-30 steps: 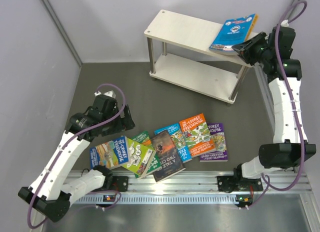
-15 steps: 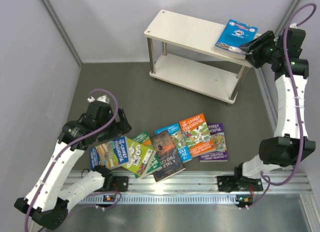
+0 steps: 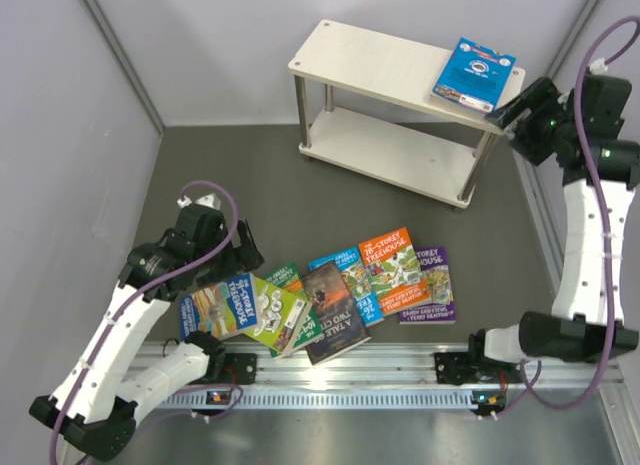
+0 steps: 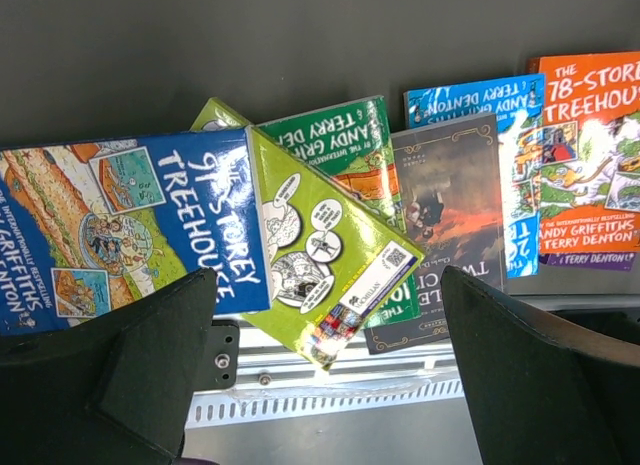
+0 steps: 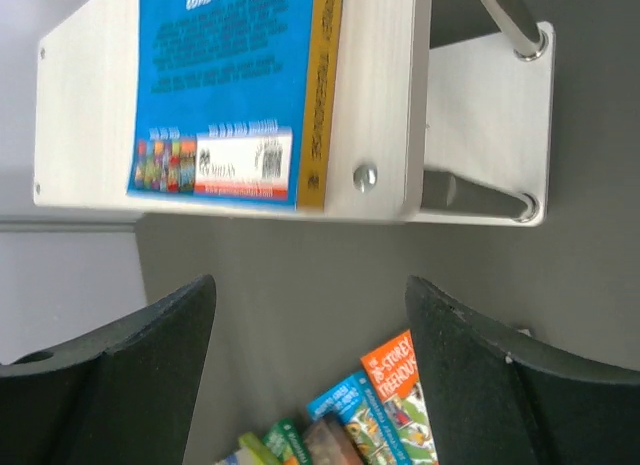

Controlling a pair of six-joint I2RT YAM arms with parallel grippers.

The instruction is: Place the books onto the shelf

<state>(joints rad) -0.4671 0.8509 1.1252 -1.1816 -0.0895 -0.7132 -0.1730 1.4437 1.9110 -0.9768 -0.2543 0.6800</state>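
Both empty | left gripper [image 4: 325,285] jaws spread wide above books [image 4: 330,235] | right gripper [image 5: 310,285] jaws parted near shelf [image 5: 375,95]

Left arm [image 3: 110,335] rises from lower left of frame, elbow bent, wrist pitched downward at centre left. Left gripper [image 3: 240,253] jaws spread wide, both fingers [image 4: 150,360] showing in its wrist view. Right arm [image 3: 582,245] stands tall along right edge. Right gripper [image 3: 512,110] at upper right, jaws parted

A blue book [image 3: 474,74] lies flat on the cream shelf [image 3: 380,70] top, just before the right hand [image 3: 512,112]; the other books [image 3: 330,295] fan out overlapping before the left hand [image 3: 238,253].
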